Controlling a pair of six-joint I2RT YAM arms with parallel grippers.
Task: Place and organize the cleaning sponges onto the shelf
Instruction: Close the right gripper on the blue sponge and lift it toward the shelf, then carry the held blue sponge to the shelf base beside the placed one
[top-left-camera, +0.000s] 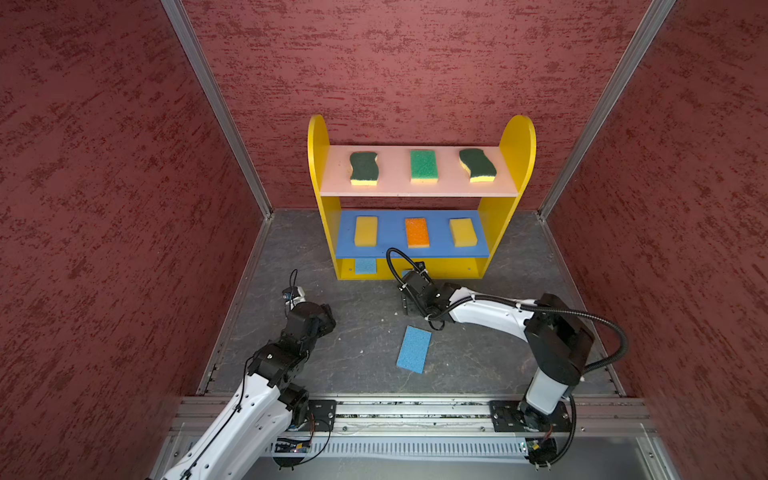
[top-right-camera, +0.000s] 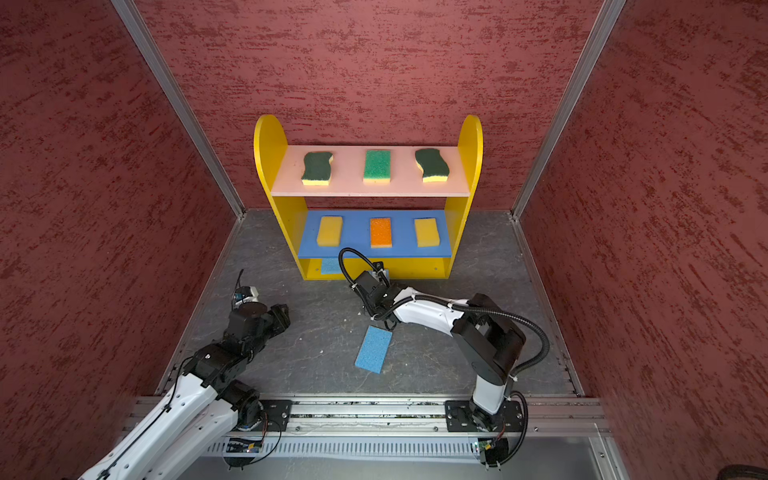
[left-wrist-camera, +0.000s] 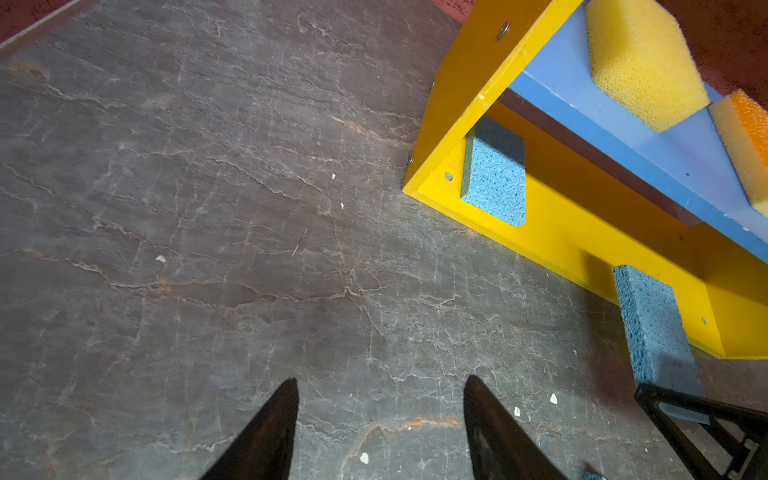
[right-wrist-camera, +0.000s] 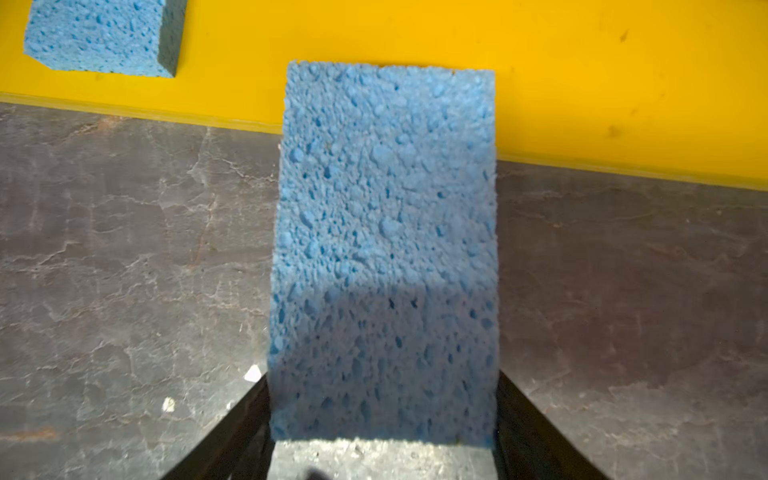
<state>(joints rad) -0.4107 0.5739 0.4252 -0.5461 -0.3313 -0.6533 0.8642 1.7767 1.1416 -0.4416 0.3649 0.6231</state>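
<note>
The shelf (top-left-camera: 515, 137) stands against the back wall. Its pink top board carries two dark-green wavy sponges (top-left-camera: 364, 167) (top-left-camera: 478, 165) and a bright green sponge (top-left-camera: 423, 165). On the blue middle board lie two yellow sponges (top-left-camera: 366, 230) (top-left-camera: 462, 232) and an orange sponge (top-left-camera: 417, 232). A blue sponge (left-wrist-camera: 494, 178) rests at the left of the yellow bottom board. My right gripper (right-wrist-camera: 382, 386) is shut on a second blue sponge (right-wrist-camera: 386, 216), whose far end lies over the bottom board's front edge. A third blue sponge (top-left-camera: 414, 349) lies on the floor. My left gripper (left-wrist-camera: 381, 380) hangs open over bare floor.
Red textured walls (top-left-camera: 104, 166) close in the left, right and back. A metal rail (top-left-camera: 415, 409) with both arm bases runs along the front. Small white crumbs (left-wrist-camera: 160, 258) dot the dark stone-patterned floor (top-left-camera: 365, 307).
</note>
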